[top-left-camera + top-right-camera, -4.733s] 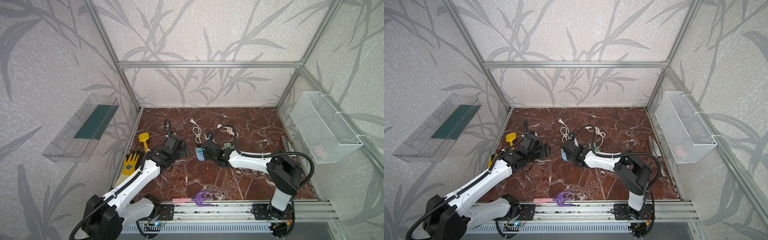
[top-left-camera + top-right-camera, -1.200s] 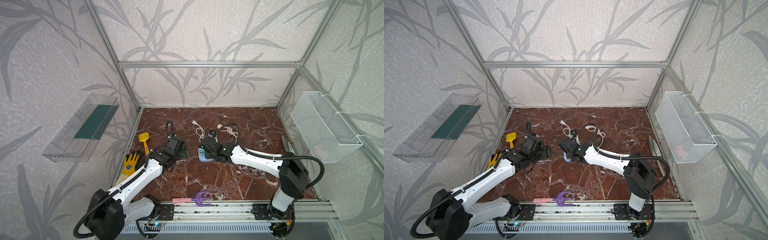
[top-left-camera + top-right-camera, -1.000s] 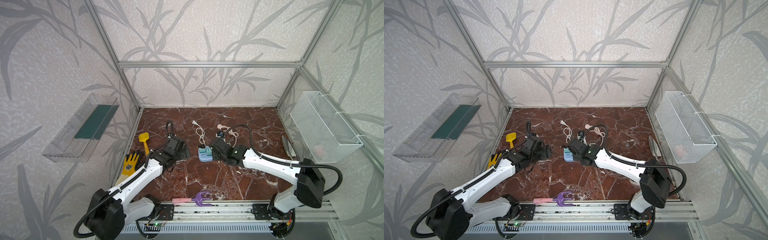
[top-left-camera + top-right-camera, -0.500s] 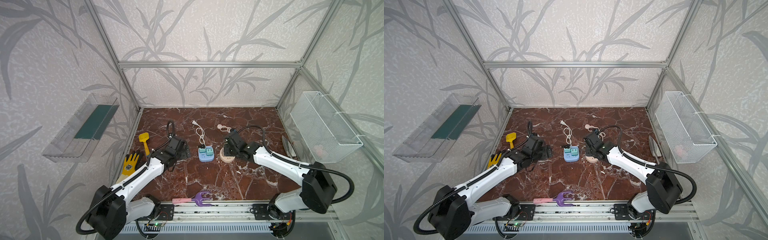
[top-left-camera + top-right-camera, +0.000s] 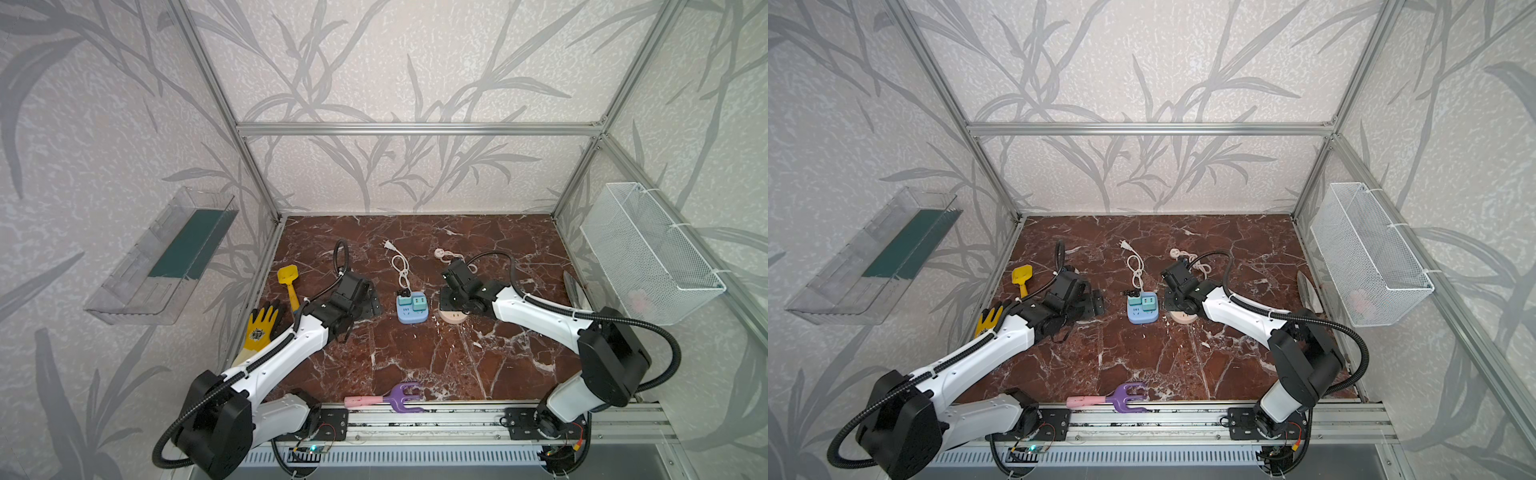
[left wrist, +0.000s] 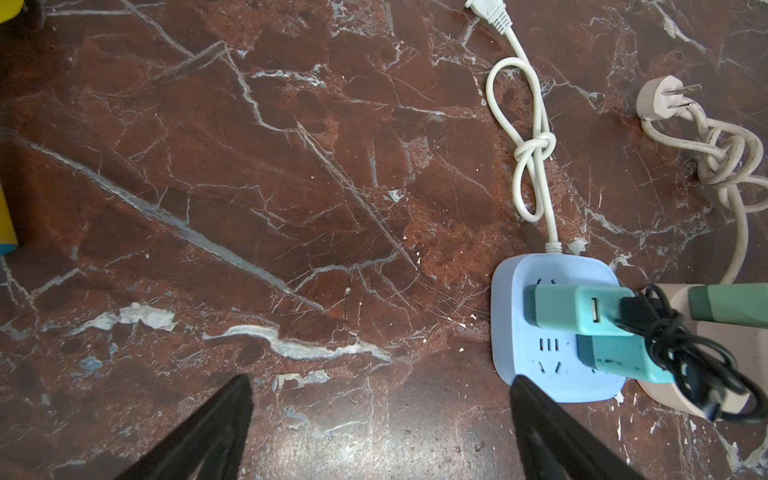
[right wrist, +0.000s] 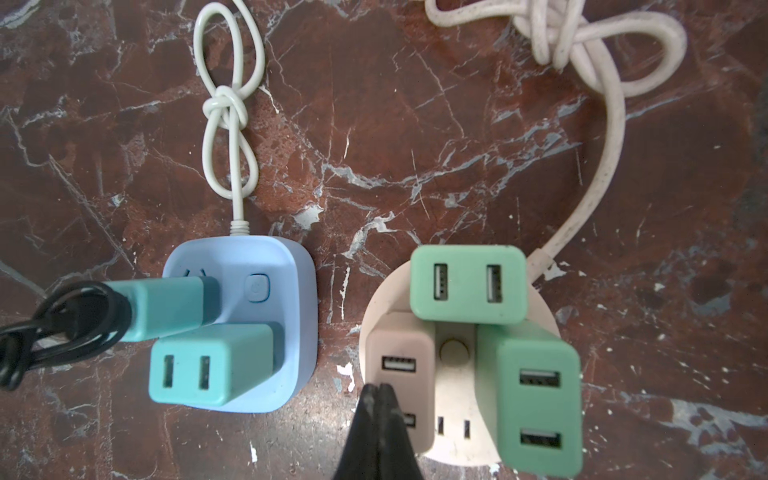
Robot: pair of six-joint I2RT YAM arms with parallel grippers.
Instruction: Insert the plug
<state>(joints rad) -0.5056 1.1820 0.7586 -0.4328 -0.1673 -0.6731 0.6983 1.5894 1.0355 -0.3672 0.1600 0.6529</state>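
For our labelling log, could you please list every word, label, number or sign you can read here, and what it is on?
No words or numbers can be read.
Power sign: on the button of the blue strip.
Emblem on the glove: too small to read.
Print on the cable-free teal charger: too blurred to read.

Pale blue power strip, teal plug, beige socket, red-brown marble tabletop (white-veined)

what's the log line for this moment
left gripper: open, beside blue strip | right gripper: shut, empty, over round socket | teal adapter: in strip
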